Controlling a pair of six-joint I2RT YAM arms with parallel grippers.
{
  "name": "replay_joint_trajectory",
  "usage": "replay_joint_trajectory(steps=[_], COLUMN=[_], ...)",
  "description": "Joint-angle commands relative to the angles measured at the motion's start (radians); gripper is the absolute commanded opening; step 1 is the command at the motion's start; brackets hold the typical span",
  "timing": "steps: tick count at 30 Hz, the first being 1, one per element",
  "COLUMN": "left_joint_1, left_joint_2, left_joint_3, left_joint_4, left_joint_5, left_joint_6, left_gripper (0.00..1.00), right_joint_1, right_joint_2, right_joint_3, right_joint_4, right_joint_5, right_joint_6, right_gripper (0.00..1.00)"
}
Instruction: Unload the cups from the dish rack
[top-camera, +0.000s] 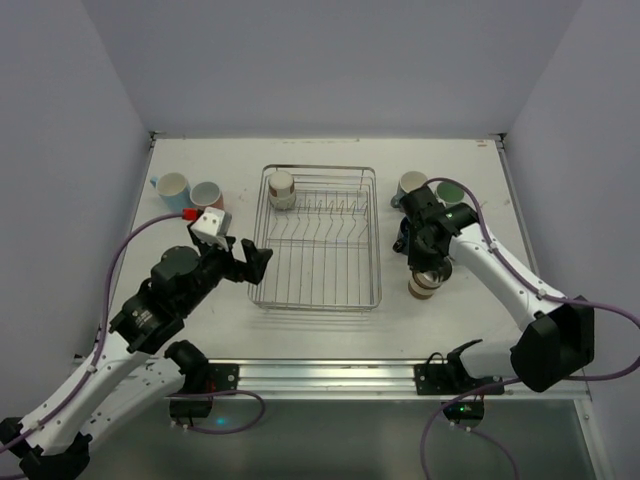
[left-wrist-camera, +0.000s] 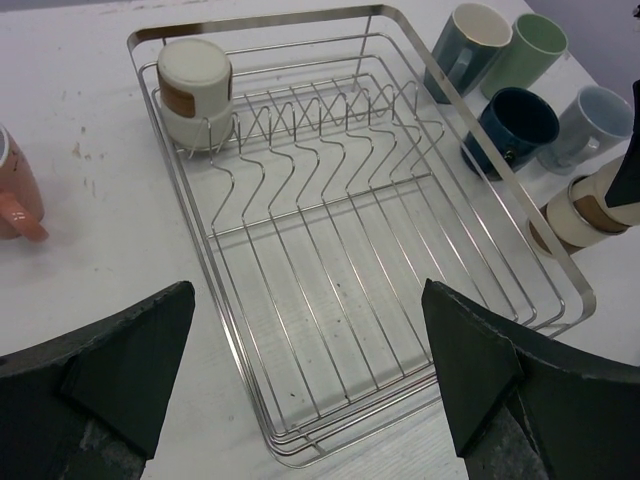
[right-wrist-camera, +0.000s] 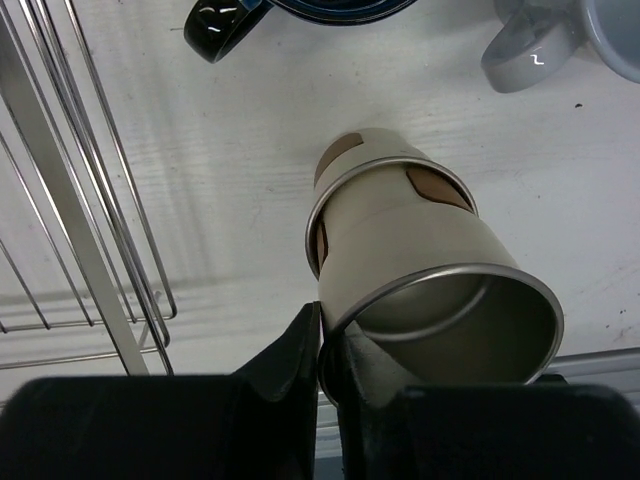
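Cups are nearly all out of the rectangular silver wire dish rack (top-camera: 377, 250), which sits mid-table between the two arms; a stack of two cream cups with tan patches (left-wrist-camera: 195, 85) stands in its far left corner, beside the row of plate tines

On the white table (top-camera: 460, 335) to the rack's right, the right gripper (right-wrist-camera: 322, 350) has its jaws pressed almost together, pinching the rim of the stacked cream tumblers with tan patches (right-wrist-camera: 400, 240). The stack leans, its open mouth tipped towards the wrist camera, just off the rack's near right corner. Beyond it are a navy mug (left-wrist-camera: 515, 125), a pale grey mug (left-wrist-camera: 595, 120), a slate-blue mug with a cream interior (left-wrist-camera: 470, 45) and a sage green mug (left-wrist-camera: 530, 50), grouped close together

The left gripper (left-wrist-camera: 308, 300) hangs over the rack's near left edge with its dark fingers spread wide and nothing between them. A light blue mug (top-camera: 172, 188) and a salmon pink mug (top-camera: 207, 194) stand side by side on the table left of the rack's far end
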Motion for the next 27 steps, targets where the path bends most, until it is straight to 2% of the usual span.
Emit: replay_joint_trajectory(steps=[1,2,4,5,9,12,14,16,18,20,21,24,27], left_joint_1=[0.001,0.001,0.001,0.001,0.000,0.001,0.001,0.009,0.052,0.110,0.127,0.167,0.178], left_joint_2=[0.011,0.017,0.030,0.045,0.150,0.249,0.364,0.498,0.592,0.761,0.761,0.893,0.991], left_joint_3=[0.015,0.019,0.033,0.036,0.062,0.111,0.143,0.194,0.261,0.324,0.347,0.424,0.496], left_joint_4=[-0.029,-0.031,-0.026,-0.006,0.104,0.153,0.199,0.248,0.265,0.293,0.301,0.340,0.356], left_joint_5=[-0.052,-0.065,-0.069,-0.069,-0.072,-0.124,-0.187,-0.244,-0.232,-0.192,-0.177,-0.135,-0.155], left_joint_6=[-0.004,-0.022,-0.047,-0.073,-0.116,-0.113,-0.094,-0.073,-0.065,-0.061,-0.059,-0.039,-0.013], left_gripper=[1.00,1.00,1.00,1.00,1.00,1.00,1.00,1.00,1.00,1.00,1.00,0.99,0.96], right_joint_1=[0.000,0.000,0.001,0.001,0.001,0.003,0.009,0.013,0.013,0.013,0.015,0.015,0.013], right_joint_2=[0.005,0.002,-0.009,-0.016,-0.097,-0.176,-0.275,-0.393,-0.464,-0.529,-0.540,-0.567,-0.570], right_joint_3=[0.019,0.027,0.050,0.059,0.108,0.111,0.085,0.015,-0.072,-0.132,-0.152,-0.221,-0.264], right_joint_4=[0.007,0.004,-0.008,-0.013,0.001,0.065,0.125,0.250,0.373,0.440,0.459,0.523,0.562], right_joint_5=[-0.007,0.008,0.019,0.022,0.007,-0.033,-0.059,-0.151,-0.221,-0.289,-0.289,-0.335,-0.361], right_joint_6=[-0.040,-0.042,-0.043,-0.043,-0.057,-0.071,-0.073,-0.070,-0.048,-0.037,-0.036,-0.037,-0.043], right_gripper=[0.19,0.32,0.41,0.51,0.64,0.68,0.68,0.68,0.68,0.68,0.68,0.67,0.66])
